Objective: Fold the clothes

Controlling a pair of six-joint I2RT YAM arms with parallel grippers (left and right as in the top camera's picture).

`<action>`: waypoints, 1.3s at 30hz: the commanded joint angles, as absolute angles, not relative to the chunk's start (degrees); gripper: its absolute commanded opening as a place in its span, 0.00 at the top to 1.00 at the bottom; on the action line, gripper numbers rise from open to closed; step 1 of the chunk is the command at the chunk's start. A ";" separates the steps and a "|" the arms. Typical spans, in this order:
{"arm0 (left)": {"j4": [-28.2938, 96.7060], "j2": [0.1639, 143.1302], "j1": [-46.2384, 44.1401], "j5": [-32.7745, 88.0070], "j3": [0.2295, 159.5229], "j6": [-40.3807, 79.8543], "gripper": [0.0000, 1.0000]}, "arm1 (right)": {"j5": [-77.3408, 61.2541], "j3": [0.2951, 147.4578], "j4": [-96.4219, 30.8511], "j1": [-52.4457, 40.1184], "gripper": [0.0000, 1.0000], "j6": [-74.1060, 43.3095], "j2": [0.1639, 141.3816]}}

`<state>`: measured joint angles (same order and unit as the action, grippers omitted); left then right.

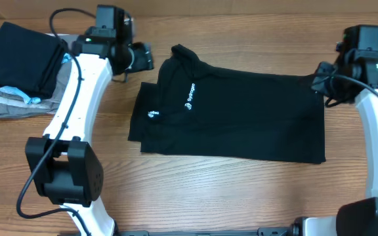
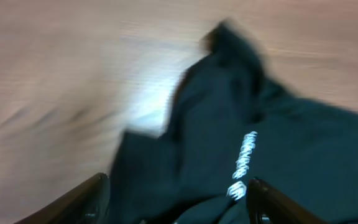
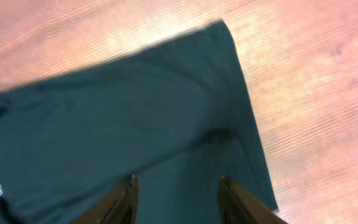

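The black short-sleeved shirt lies folded lengthwise across the middle of the wooden table, collar end to the left, white logo showing. It also shows in the left wrist view and the right wrist view. My left gripper is open and empty, just left of the collar; in its wrist view the fingers spread above the shirt. My right gripper is open and empty at the shirt's top right corner; its fingers hover over the cloth.
A pile of folded garments, a black one on top of grey and beige ones with light-blue bits, sits at the far left. Bare wood table lies in front of the shirt.
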<state>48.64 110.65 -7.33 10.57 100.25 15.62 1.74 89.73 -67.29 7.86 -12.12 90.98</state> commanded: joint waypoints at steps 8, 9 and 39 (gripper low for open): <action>27.77 113.34 -12.69 13.54 101.89 11.31 0.21 | -11.22 90.91 -58.52 17.02 0.46 -2.92 105.45; 25.82 114.19 -12.69 13.52 101.93 11.29 0.21 | -11.18 90.94 -57.34 17.02 0.46 -2.92 106.30; 40.01 143.17 -11.97 8.75 128.75 -6.68 0.38 | -5.58 90.06 -47.09 17.02 0.45 -2.94 111.48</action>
<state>41.56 143.52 -12.23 10.17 129.12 -4.64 -6.42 90.02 -47.70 17.10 -3.18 110.04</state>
